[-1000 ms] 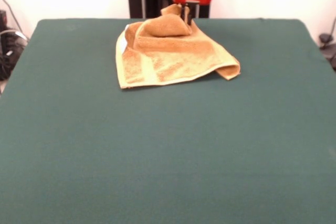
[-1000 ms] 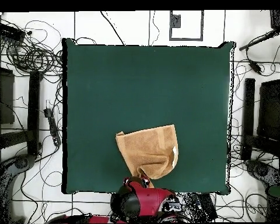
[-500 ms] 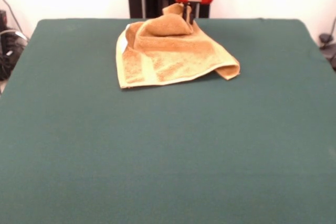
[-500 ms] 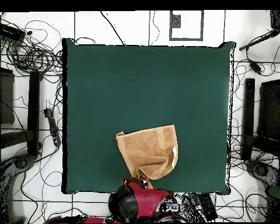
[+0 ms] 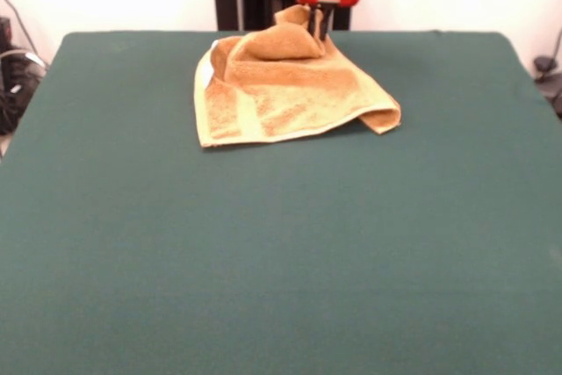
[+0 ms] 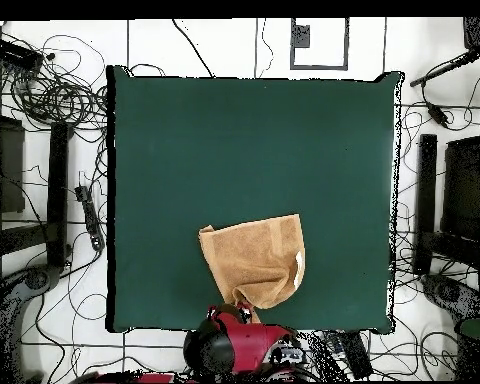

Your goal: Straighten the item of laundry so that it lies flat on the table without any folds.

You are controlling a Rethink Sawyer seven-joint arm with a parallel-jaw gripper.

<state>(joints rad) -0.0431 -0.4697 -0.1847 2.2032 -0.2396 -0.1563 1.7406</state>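
Near the robot's edge of the large dark green cloth-topped table (image 5: 281, 243), the small orange-yellow terry towel (image 5: 285, 90) lies crumpled. The red-and-black arm's gripper (image 5: 316, 22) pinches one raised corner (presumably to drag that fold outward and open it). One part is doubled over into a rounded hump, a far corner curls under, and pale woven border bands show along the front edge.

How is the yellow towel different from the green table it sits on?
The towel is orange-yellow and fluffy-looking; the table is dark green and smooth. The towel is small and bunched up, with one corner lifted at the gripper, while the table is much bigger and lies flat. The towel has paler border bands; the table is plain. Both look cloth-like.
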